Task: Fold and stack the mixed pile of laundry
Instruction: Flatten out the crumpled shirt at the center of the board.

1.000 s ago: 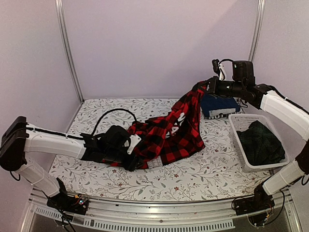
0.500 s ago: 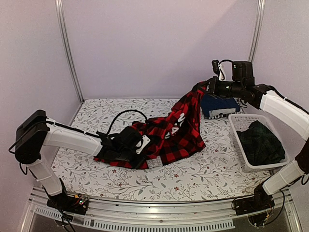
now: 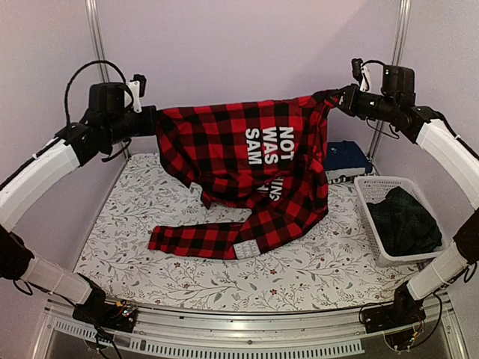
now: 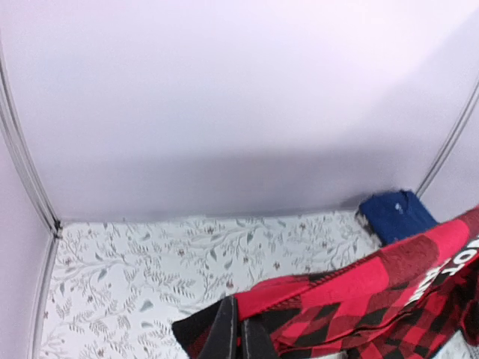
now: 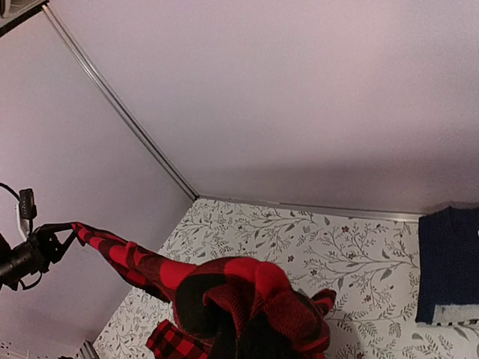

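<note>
Two arms: bolted at the near edge, both raised high, with one garment spread between them.
Surface: the worktop (image 3: 135,198) is covered by a floral-print cloth.
Near middle: the lower part of the red-and-black checked flannel shirt (image 3: 247,168) trails onto the worktop, and one sleeve lies flat toward the left.
Right side: a white lattice basket (image 3: 369,213) stands on the worktop, apart from the shirt.
Inside it: a dark plaid garment (image 3: 404,224) lies crumpled in the basket.
Middle, raised: the shirt's body hangs as a wide sheet, with white lettering showing, turned sideways.
Far left, high: the left fingers (image 4: 224,335) are pressed together on the shirt's upper left corner.
Far right, high: the right fingers (image 3: 340,99) are pinched on the upper right corner. In the wrist view, bunched cloth hides their tips.
Far right corner: a navy folded garment (image 3: 346,158) lies flat on the worktop, beyond the basket and partly behind the shirt's hanging right edge.
</note>
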You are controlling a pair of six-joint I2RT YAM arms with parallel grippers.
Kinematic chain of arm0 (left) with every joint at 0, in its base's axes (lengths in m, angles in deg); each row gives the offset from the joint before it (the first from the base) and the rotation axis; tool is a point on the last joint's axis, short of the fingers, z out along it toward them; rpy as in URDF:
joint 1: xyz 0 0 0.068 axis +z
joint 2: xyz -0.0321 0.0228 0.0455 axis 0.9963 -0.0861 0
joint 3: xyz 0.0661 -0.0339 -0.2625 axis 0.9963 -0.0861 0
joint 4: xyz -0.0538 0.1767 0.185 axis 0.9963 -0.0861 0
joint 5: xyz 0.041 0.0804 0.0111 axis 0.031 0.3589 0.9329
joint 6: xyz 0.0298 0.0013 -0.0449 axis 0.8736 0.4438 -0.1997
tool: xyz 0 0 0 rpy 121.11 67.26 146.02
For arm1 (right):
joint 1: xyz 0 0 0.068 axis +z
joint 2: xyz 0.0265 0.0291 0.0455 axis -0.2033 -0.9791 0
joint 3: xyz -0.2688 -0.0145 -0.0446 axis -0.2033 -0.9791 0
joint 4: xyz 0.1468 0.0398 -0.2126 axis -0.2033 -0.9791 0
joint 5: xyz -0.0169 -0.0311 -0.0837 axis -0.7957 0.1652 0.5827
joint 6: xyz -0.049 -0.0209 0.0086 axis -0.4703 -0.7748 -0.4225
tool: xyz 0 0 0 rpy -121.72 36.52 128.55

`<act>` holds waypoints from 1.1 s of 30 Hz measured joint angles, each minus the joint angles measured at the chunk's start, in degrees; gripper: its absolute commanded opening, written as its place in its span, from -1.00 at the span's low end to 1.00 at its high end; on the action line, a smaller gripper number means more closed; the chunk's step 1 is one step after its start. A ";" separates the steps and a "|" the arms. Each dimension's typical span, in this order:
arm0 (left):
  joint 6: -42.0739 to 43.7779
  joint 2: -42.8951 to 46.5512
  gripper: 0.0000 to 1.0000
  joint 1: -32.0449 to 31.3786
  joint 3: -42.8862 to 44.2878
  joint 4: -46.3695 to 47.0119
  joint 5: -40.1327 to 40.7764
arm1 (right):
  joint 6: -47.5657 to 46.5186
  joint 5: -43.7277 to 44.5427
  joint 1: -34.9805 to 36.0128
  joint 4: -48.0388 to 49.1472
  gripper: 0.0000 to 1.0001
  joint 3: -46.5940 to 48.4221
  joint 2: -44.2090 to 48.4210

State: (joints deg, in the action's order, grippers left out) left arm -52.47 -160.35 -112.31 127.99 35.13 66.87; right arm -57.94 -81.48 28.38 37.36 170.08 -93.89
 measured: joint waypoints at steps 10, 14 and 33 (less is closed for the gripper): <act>-0.28 -4.72 -1.00 3.52 32.46 -12.76 -2.56 | -3.04 -15.72 -1.22 -0.11 -1.00 35.19 -13.11; -0.20 -0.74 -1.00 3.52 34.01 -15.63 -5.14 | -2.34 -23.37 -0.83 -1.07 -1.00 36.33 -12.90; -4.26 10.73 -1.00 3.52 35.32 -16.46 -15.72 | 10.78 -35.67 3.17 10.23 -1.00 25.59 3.21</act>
State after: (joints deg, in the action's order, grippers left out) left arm -56.74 -149.62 -108.79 163.31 18.67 51.15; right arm -47.16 -117.15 31.54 47.59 195.67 -90.68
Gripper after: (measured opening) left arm 0.006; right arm 0.005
